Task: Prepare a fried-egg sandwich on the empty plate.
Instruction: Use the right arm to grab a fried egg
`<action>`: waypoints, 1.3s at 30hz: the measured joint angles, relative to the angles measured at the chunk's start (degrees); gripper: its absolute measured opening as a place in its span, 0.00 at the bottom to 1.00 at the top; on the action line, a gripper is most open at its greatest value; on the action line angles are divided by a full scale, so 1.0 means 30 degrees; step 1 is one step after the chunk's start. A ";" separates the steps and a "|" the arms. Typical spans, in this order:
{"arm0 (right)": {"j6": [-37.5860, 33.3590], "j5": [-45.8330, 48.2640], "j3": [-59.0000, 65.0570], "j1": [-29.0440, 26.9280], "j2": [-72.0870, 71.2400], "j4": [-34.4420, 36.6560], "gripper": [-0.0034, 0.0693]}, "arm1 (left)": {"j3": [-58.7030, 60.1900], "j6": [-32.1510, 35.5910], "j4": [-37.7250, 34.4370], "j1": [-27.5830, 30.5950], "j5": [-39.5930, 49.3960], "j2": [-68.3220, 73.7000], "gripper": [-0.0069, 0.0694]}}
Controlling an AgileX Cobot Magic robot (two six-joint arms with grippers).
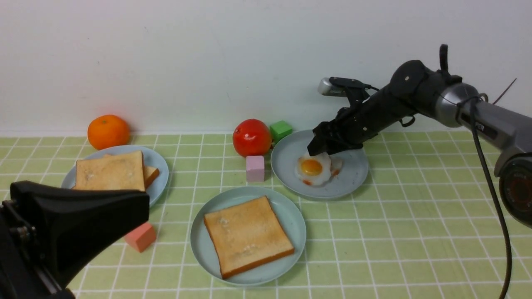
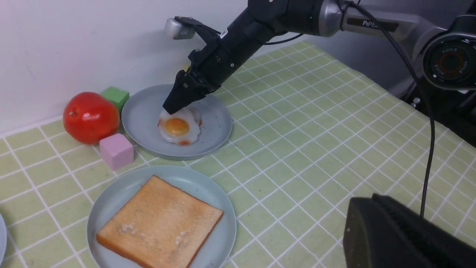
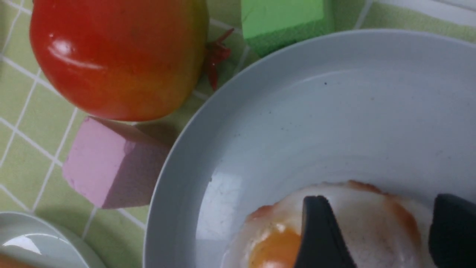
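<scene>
- L gripper (image 1: 79,224): big black shape in near-left corner, cut off by the frame. Jaws closed tight, nothing held. Its own wrist view shows both fingers, also cropped.
- Salmon block (image 1: 141,236): partly hidden behind that gripper.
- Orange (image 1: 108,131): by the wall, far left.
- Light blue plate (image 1: 160,168): near rim hidden by L gripper. It carries the toast pair (image 1: 110,171), stacked, w/ the lower slice only peeking out on the right.
- Mint-green plate (image 1: 249,279): centre front, w/ one toast slice (image 1: 247,234) flat on it.
- Tomato (image 1: 251,137), pink block (image 1: 254,168) in front of it, green block (image 1: 280,130) behind. All sit just beside the next plate's left rim.
- Grey-blue plate (image 1: 353,179): fried egg (image 1: 314,169) lies on it, orange-red spots at its rim. More white shows at its right side; can't tell if that's the same piece or a second egg.
- R gripper (image 1: 320,150): comes down from the right. Fingers (image 3: 319,230) spread wide, gripping nothing, tips at the egg's far edge. Touching or just above: can't tell. Both fingers are cropped in its wrist view.
- Writing: "PiPE…" (image 2: 370,24) on R arm, end hidden by the cable. "AGILE" (image 2: 452,50) on the joint ring, rest unreadable.
</scene>
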 joint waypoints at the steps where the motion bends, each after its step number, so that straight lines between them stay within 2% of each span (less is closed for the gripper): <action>1: 0.0000 -0.0004 0.0000 0.0000 0.0000 0.0000 0.61 | 0.0000 0.0000 -0.0016 0.0000 0.0000 0.0000 0.07; 12: -0.0500 0.0275 -0.0162 0.0000 0.0226 0.0299 0.60 | 0.0000 0.0000 -0.0065 0.0000 -0.0015 0.0000 0.07; 17: -0.0508 0.0529 -0.0162 -0.0006 0.0226 0.0299 0.53 | 0.0000 0.0000 -0.0082 0.0000 -0.0015 0.0000 0.07; 18: -0.0523 0.0661 -0.0162 -0.0006 0.0226 0.0299 0.46 | 0.0000 0.0000 -0.0082 0.0000 -0.0015 0.0000 0.07; 19: -0.0523 0.0661 -0.0162 -0.0006 0.0226 0.0299 0.46 | 0.0000 0.0000 -0.0082 0.0000 -0.0015 0.0000 0.07; 20: -0.0505 0.0774 -0.0162 -0.0006 0.0226 0.0299 0.40 | 0.0000 0.0000 -0.0082 0.0000 -0.0015 0.0000 0.07; 23: -0.0490 0.0843 -0.0184 -0.0006 0.0167 0.0500 0.29 | 0.0000 0.0000 -0.0082 0.0000 -0.0015 0.0000 0.07; 27: -0.0469 0.0860 -0.0184 -0.0021 0.0031 0.0627 0.22 | 0.0000 0.0000 -0.0082 0.0000 -0.0015 0.0000 0.07; 28: -0.0442 0.0940 -0.0184 -0.0021 -0.0141 0.0725 0.17 | 0.0000 0.0000 -0.0082 0.0000 -0.0015 0.0000 0.07; 33: -0.0410 0.1620 -0.0184 -0.0021 -0.0642 0.0689 0.14 | 0.0000 0.0000 -0.0043 0.0000 -0.0015 0.0000 0.07; 39: 0.0239 0.4047 -0.0164 -0.0021 -0.2120 0.0345 0.14 | 0.0000 0.0000 0.0976 0.0000 0.0419 0.0000 0.07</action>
